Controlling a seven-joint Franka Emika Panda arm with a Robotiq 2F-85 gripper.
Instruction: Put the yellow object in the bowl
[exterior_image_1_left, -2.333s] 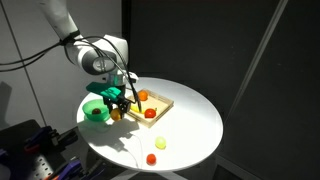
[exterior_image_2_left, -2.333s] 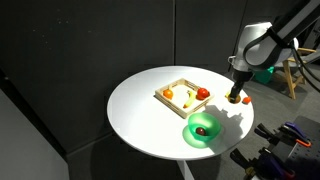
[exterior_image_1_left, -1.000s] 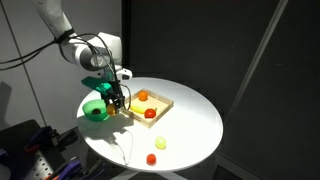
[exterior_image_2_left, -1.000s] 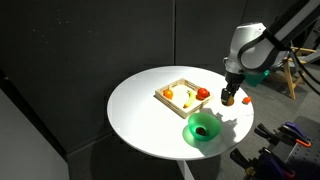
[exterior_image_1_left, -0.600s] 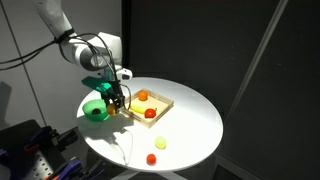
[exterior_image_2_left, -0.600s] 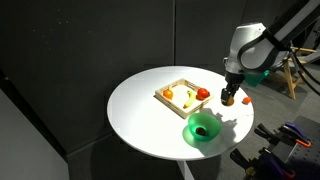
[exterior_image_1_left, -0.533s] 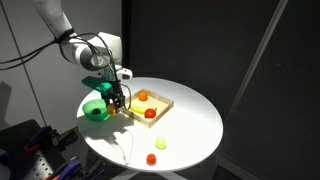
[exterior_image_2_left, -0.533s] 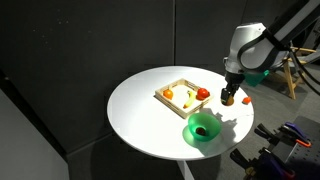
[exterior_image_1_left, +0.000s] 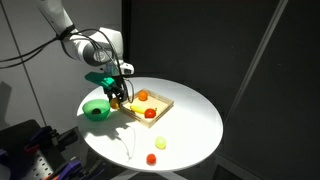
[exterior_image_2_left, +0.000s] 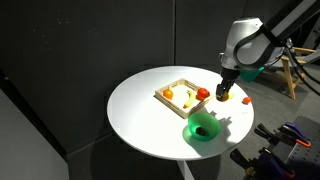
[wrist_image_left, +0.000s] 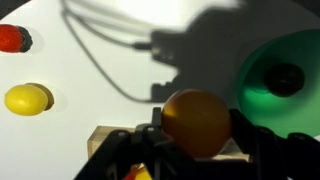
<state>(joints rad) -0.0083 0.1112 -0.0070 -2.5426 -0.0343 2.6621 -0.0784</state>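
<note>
Wrist view says it best imo: the gripper (wrist_image_left: 197, 138) is clamped on the yellow object (wrist_image_left: 197, 118), a roundish orangey-yellow piece w/ no real long axis, so orientation doesn't matter. It's held up off the worktop (wrist_image_left: 50, 150), just beside the wooden tray (wrist_image_left: 104, 139). The bowl (wrist_image_left: 258, 62) sits at about 2 o'clock from the piece, near but not under it, w/ something dark already inside. In an exterior view the bowl (exterior_image_1_left: 89, 108) is at roughly 8 o'clock from the gripper, just beside the tray. So prob the carry step, drop not yet done. Next move imo: shift over the green rim, then let go. The other yellow piece (wrist_image_left: 26, 99) and the red one (wrist_image_left: 10, 38) lie well apart at 9-10 o'clock.
</note>
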